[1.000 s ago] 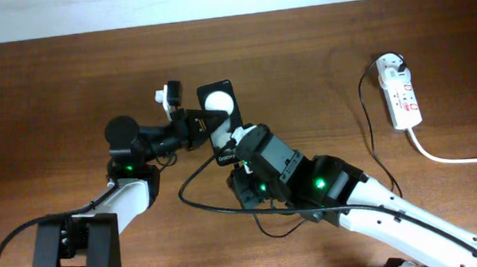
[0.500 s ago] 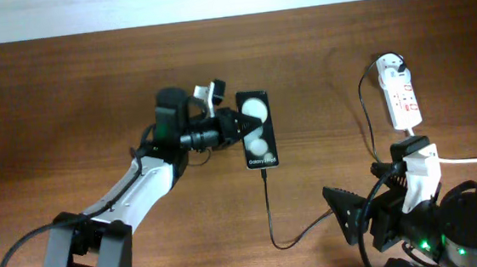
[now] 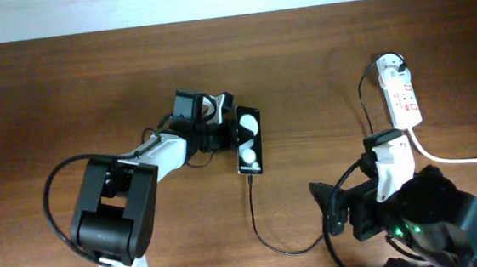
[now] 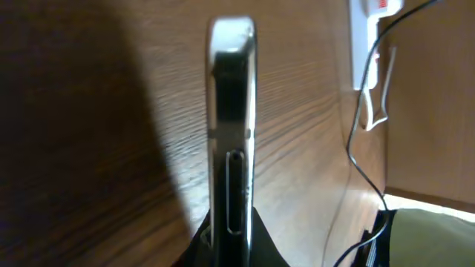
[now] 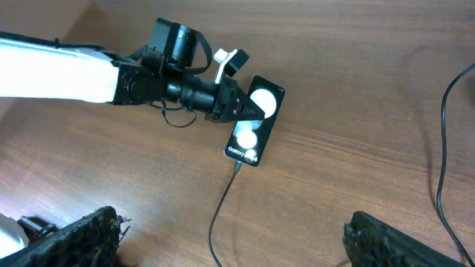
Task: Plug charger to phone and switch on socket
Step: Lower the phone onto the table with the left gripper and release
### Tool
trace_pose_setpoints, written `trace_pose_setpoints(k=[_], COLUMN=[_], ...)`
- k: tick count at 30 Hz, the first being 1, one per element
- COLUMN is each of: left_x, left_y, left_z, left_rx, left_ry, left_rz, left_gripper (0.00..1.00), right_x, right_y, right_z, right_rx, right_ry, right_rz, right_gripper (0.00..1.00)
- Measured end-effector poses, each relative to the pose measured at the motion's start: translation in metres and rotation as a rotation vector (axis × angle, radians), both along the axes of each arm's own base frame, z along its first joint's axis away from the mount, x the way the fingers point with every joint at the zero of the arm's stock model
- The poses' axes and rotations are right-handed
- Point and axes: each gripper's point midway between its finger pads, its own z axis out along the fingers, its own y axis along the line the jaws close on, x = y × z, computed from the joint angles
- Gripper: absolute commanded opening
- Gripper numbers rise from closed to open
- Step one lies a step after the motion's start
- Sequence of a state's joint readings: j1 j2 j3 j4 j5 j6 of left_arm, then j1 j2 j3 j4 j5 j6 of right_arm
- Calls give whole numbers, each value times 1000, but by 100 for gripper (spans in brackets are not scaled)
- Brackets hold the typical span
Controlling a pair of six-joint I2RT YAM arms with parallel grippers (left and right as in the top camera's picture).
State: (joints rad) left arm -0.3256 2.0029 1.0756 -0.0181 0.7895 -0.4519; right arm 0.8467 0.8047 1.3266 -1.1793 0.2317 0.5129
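Note:
The black phone shows its two white circles face up, and my left gripper is shut on its left edge. In the left wrist view the phone stands edge-on between the jaws. The charger, a thin black cable, meets the phone's lower end and curves right, then up to the white plug adapter on the socket. My right gripper stands open at the lower right, well away from the phone, with nothing in it. In the right wrist view its fingers are spread wide above the cable.
The socket's thick white cord runs off to the right edge. The left arm stretches from the lower left across the table. The back edge of the table runs along the top of the overhead view.
My right gripper has let go, opened wide and pulled back from the phone to the lower right. The left gripper carried the phone rightward and turned it upright, the cable trailing from it.

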Motion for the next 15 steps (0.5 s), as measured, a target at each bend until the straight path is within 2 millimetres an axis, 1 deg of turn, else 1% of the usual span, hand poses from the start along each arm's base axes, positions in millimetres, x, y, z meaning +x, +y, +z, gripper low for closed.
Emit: trace_pose_setpoints(k=[1, 3, 4, 5, 7, 10, 11, 13, 14, 15], left_x=[-1, 0, 0, -1, -5, -4, -2, 2, 3, 7], left_y=[1, 3, 4, 7, 14, 16, 17, 21, 21, 22], left_z=[-7, -11, -12, -17, -25, -23, -21, -18, -17, -12], left_rx=[8, 25, 35, 60, 108, 132, 144, 182, 186, 199], left_ry=[14, 15, 20, 34, 65, 81, 78, 51, 33, -12], left_rz=[2, 11, 16, 26, 45, 53, 56, 69, 58, 45], left_gripper=[13, 22, 31, 35, 47, 65, 68, 97, 99, 100], right_x=[1, 5, 6, 7, 10, 14, 16, 20, 21, 24], right_y=[2, 5, 6, 8, 11, 16, 18, 22, 24, 27], right_z=[-2, -7, -8, -11, -15, -22, -25, -32, -35, -40], right_rx=[-8, -25, -32, -41, -56, -82, -93, -119, -129, -145], right_ry=[6, 23, 28, 36, 50, 72, 83, 105, 113, 128], right_rz=[0, 0, 0, 0, 0, 0, 0, 0, 1, 0], right_gripper=[99, 99, 99, 99, 99, 99, 99, 99, 99, 99])
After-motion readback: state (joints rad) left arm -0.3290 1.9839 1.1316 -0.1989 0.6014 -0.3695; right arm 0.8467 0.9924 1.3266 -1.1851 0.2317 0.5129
